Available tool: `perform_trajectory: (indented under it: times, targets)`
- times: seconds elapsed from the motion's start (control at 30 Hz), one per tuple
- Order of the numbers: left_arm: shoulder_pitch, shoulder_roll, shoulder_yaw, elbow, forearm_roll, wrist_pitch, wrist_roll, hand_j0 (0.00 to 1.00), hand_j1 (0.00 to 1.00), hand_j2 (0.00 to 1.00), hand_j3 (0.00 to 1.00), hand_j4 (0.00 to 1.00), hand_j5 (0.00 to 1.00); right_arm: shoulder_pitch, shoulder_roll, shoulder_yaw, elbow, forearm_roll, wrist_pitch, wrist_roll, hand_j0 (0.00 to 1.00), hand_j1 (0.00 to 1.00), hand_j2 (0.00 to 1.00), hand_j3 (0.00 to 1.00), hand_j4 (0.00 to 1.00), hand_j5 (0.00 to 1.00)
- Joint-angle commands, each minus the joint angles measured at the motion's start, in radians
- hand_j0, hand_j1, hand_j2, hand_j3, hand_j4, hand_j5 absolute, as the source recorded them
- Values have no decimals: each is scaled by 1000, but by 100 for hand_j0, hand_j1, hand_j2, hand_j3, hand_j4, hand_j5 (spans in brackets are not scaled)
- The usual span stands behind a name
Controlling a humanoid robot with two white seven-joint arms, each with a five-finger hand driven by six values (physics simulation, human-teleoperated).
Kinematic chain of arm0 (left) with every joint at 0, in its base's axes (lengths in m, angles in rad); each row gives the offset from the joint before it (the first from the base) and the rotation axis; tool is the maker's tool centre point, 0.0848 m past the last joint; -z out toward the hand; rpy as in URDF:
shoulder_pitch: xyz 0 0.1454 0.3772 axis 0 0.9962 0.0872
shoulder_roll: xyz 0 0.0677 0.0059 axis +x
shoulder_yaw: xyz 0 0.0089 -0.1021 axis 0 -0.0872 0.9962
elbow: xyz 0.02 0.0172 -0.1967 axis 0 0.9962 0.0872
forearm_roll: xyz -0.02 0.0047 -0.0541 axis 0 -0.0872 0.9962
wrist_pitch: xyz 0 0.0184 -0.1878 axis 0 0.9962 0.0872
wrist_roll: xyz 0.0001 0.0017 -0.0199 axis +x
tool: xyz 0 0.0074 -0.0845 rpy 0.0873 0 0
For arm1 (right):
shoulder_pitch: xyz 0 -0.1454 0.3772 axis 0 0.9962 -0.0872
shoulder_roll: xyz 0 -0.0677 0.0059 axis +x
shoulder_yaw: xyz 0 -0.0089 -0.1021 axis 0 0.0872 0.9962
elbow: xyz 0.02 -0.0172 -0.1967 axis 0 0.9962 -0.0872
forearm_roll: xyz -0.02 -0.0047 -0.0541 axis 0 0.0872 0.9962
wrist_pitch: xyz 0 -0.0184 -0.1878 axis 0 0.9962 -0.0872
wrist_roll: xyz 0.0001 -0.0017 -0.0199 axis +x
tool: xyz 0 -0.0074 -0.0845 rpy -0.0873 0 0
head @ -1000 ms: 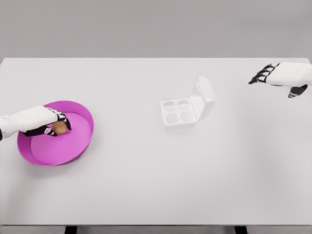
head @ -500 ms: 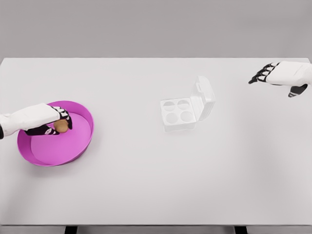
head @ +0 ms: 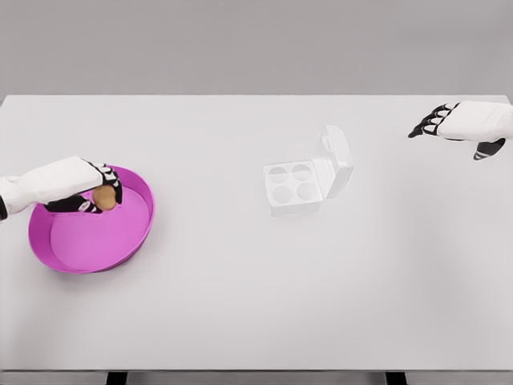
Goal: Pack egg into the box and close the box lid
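A wide white table (head: pixel 240 305) filled the head view and carried everything. Beneath the left hand (head: pixel 76 186) sat a round magenta bowl (head: pixel 120 241), its rim reaching out to that hand's right and toward the near edge of the table. Well off to the right of the left hand, about midway between both hands, stood a white egg box (head: pixel 293 187) with four round cups showing bare, its lid (head: pixel 335 159) tilted up on the side nearer the right hand. The right hand (head: pixel 453 124) hung above the far right corner of the table, well apart from the box, its dark fingers spread loosely and holding nothing. The left hand's fingers were curled tight around a brown egg (head: pixel 103 197), which sat at the fingertips, over the bowl's inside near its far rim.
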Motion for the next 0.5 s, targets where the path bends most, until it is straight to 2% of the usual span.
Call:
perform_trajectory:
  times: [0.0, 0.33, 0.47]
  targets:
    - [-3, -19, 1, -4, 19, 3, 1, 35, 35, 35, 35, 35, 35, 0, 0, -2, 0, -4, 1, 0, 100, 100, 100, 100, 100, 100]
    - [-29, -55, 1, -4, 45, 3, 1, 33, 33, 33, 33, 33, 33, 3, -2, -22, 0, -4, 1, 0, 100, 100, 100, 100, 100, 100]
    - [-43, -105, 1, -4, 45, 3, 1, 33, 33, 33, 33, 33, 33, 3, 0, -25, -2, -4, 1, 1, 100, 100, 100, 100, 100, 100]
